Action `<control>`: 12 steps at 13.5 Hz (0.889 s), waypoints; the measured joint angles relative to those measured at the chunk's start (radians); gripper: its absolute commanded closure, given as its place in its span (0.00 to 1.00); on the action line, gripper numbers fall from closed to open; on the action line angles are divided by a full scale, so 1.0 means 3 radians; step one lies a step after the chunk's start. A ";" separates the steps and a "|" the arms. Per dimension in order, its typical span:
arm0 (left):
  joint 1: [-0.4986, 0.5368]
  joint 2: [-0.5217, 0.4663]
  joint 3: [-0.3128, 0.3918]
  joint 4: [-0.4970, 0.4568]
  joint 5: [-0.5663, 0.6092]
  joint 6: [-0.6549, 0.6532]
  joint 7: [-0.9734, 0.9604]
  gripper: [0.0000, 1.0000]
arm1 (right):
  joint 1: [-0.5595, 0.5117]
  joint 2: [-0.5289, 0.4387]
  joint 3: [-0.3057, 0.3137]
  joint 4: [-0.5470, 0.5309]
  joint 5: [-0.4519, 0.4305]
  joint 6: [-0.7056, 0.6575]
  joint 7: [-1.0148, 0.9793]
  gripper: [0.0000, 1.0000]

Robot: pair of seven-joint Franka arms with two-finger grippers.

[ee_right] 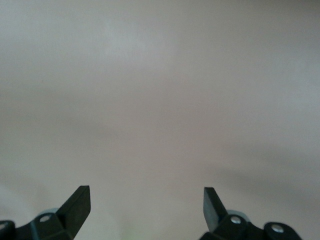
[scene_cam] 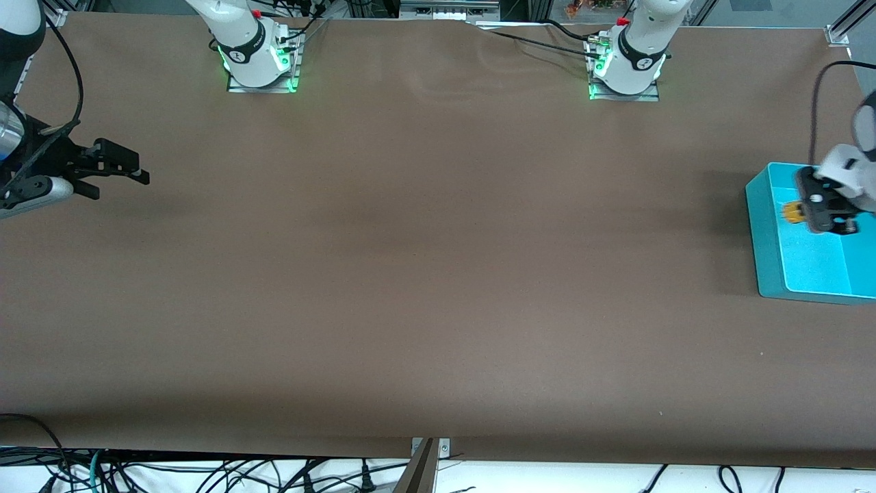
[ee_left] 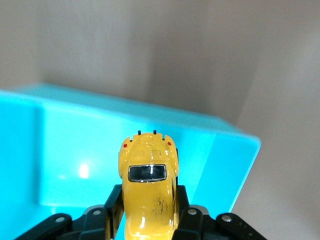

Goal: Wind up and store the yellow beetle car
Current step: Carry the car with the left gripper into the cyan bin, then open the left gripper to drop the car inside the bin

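The yellow beetle car (ee_left: 148, 182) is clamped between the black fingers (ee_left: 186, 206) of my left gripper (ee_left: 148, 207), which is shut on it. In the front view the left gripper (scene_cam: 802, 212) hangs over the turquoise bin (scene_cam: 770, 233) at the left arm's end of the table, and the yellow beetle car (scene_cam: 794, 211) pokes out of it above the bin's inside. My right gripper (scene_cam: 130, 178) waits open above bare table at the right arm's end; its fingers (ee_right: 77, 205) hold nothing.
The turquoise bin's wall (ee_left: 125, 132) stands close under the car. Brown table surface (scene_cam: 424, 260) stretches between the two arms. The arm bases (scene_cam: 260, 61) stand along the table's edge farthest from the front camera. Cables hang below the table's near edge.
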 measured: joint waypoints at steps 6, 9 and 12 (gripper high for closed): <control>0.0539 0.0946 0.0028 0.0108 0.0470 0.0874 0.0332 0.00 | -0.0006 -0.0008 -0.0032 0.0057 -0.0225 -0.0101 0.0000 0.00; 0.0539 0.0937 -0.0024 0.0164 0.0470 0.0867 0.0332 0.00 | -0.0007 -0.0007 -0.0035 0.0074 -0.0244 -0.0092 0.0000 0.00; 0.0540 0.0798 -0.0147 0.0285 0.0394 0.0663 0.0318 0.00 | -0.0003 -0.0007 -0.0031 0.0081 -0.0272 -0.0076 0.0000 0.00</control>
